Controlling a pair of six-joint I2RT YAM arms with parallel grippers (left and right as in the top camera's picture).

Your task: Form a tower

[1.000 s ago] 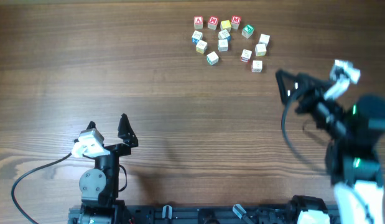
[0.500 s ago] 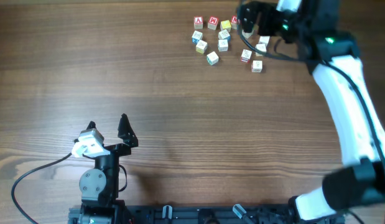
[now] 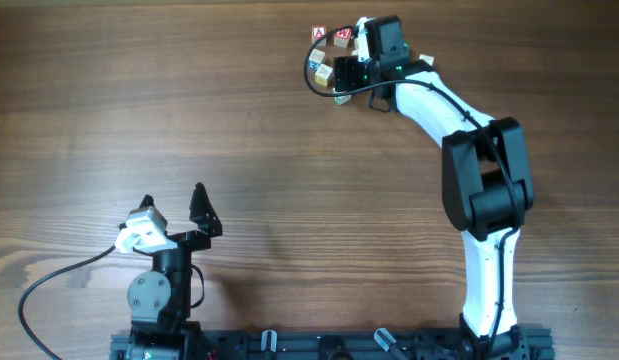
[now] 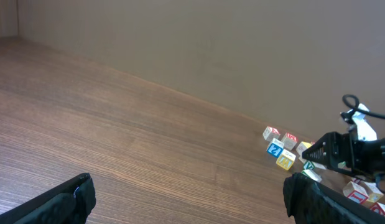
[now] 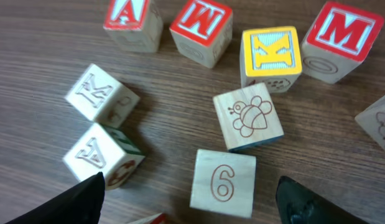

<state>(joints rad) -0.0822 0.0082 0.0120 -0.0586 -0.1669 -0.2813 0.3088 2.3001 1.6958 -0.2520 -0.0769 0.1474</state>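
- No tower stands yet; we see only loose letter cubes [image 3: 320, 72] scattered near the desk's [image 3: 189, 100] far edge.
- Our right hand [image 5: 195, 200] has swung in from the right edge and hangs over them, released, straddling the "6" cube [image 5: 223, 182] untouched. A first pick looks close.
- Our left hand [image 3: 174, 208] stays by the near edge, released, empty.

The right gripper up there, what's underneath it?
Loose single cubes on the table: a 6 cube below the open right gripper, a bee cube beyond it. None seen stacked. From overhead the arm covers several cubes.
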